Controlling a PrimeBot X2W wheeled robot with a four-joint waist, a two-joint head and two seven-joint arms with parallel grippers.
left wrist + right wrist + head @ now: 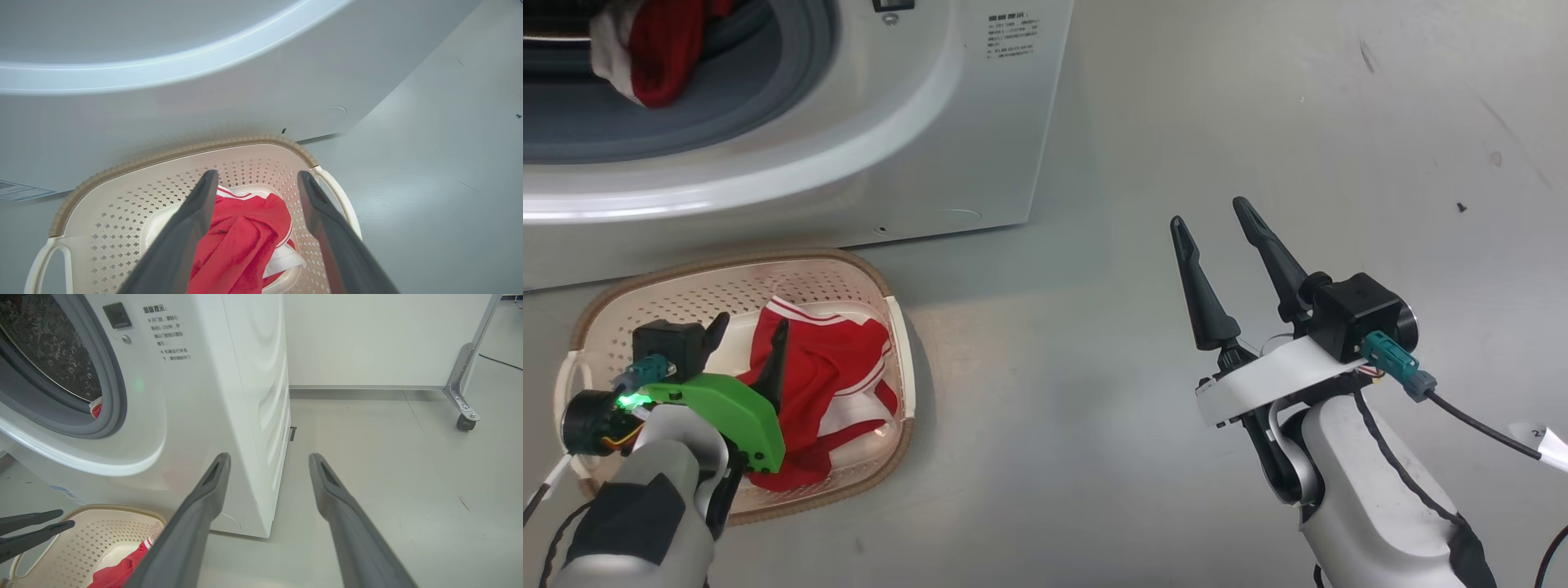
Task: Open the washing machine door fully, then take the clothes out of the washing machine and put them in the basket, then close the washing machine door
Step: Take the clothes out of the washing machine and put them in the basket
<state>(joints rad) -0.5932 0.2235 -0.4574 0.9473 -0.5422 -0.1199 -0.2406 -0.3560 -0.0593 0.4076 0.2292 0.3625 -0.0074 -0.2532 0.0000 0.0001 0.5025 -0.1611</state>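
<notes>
Clothes (658,49) hang in the drum mouth — left wrist view shows others (241,241) beneath spread, empty jaws.

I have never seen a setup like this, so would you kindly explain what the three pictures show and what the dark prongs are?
The prongs are the fingers of a two-armed robot's grippers. One picture looks down from its head; the other two look along each wrist's own fingers. The left gripper hovers open over the cream basket on the floor, holding nothing; a red garment in the basket lies below it. The right gripper is open and empty above bare floor. Behind stands the white washing machine, its drum mouth uncovered, with a second red garment hanging at the mouth.
</notes>
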